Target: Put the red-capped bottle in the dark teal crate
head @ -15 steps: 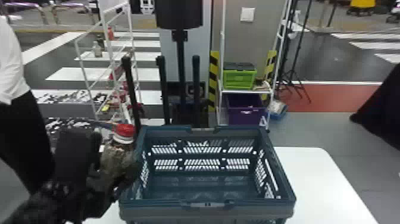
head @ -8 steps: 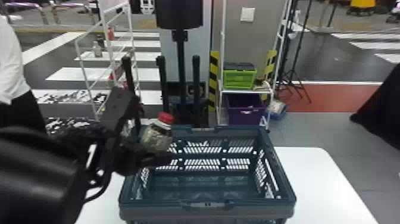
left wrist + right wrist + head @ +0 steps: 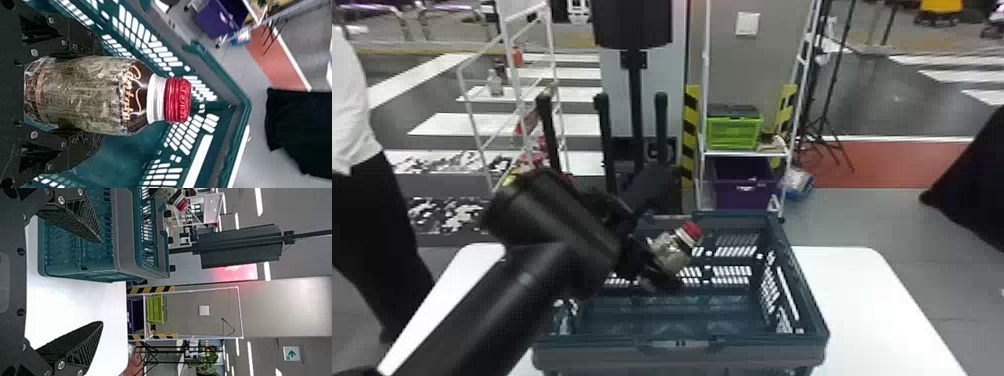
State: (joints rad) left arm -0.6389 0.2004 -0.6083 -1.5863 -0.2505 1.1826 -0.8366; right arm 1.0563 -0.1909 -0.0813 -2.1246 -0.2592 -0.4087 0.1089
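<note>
Step in hand: placement. The L gripper (image 3: 100, 95) is closed to btl. width, w/ one finger on each side of the body of the red-capped bottle (image 3: 673, 252); cap and neck stick out past the tips. Bottle pos.: over the opening of the dark teal crate (image 3: 742, 352), L of ctr., tilted, cap toward the far R corner. The crate stands on the bench (image 3: 862, 300). The R gripper (image 3: 101, 282) is parked near the crate, fingers wide apart, nothing btwn.

Recommended proc.:
1. Bring the btl. ctr. a little nearer the crate's near edge, b/c the far wall is close to the cap.
2. Descend slowly. Wrist & forearm must clear the L rim, the likeliest snag.
3. Reduce tilt if room allows; else lay the btl. down on its side.
4. Open only w/ the base or side on the crate floor; a high release could bounce or roll it.
5. Open just enough to free the body, then retract straight up, w/o dragging the cap.
</note>
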